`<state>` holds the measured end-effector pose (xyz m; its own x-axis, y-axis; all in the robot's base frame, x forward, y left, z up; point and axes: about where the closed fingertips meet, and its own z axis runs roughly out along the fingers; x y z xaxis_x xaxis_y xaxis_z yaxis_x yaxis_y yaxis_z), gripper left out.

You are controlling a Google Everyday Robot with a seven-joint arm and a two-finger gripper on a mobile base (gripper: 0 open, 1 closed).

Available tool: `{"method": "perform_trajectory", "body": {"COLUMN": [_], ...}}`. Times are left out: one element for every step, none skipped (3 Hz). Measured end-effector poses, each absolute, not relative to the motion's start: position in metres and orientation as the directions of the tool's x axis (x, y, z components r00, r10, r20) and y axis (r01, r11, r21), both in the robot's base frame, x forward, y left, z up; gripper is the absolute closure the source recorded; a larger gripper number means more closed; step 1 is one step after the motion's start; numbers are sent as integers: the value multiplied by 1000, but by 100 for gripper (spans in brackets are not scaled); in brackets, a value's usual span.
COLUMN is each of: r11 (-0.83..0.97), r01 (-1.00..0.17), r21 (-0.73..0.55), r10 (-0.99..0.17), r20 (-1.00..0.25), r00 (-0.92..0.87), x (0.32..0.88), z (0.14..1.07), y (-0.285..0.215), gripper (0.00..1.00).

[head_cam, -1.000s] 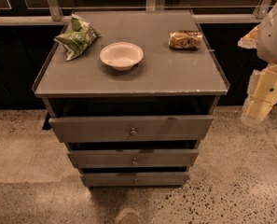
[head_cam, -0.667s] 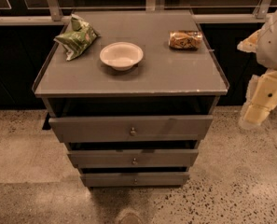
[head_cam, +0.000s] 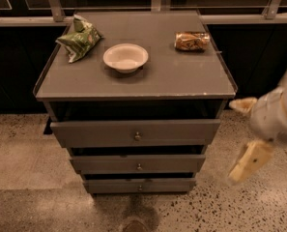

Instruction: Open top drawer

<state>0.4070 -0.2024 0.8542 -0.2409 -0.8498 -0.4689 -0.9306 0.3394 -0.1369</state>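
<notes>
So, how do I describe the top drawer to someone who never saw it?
The grey cabinet stands centre, a white bowl on top, the hand hanging at picture right. Of its three knobbed drawers, the top drawer is the widest and tallest.

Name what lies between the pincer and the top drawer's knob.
Camera view: nothing stands there, only the front of the top drawer and floor; the pincer hangs right of the cabinet.

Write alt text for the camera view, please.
The gripper hangs right of a grey cabinet, apart from its top drawer, which seems slightly pulled out. On top lie a green bag, a white bowl and a brown can.
</notes>
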Motion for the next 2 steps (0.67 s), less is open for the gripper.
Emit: {"method": "perform_trajectory", "body": {"r11": [379,415], "r01": [-925,-908], "r21": [-21,-55], "r10": [-760,-742], "r20": [-578,-599], "r00": [-298,-302], "x": [413,432], "z": [767,757], "y": [-172,-172], "gripper": [19,42]}}
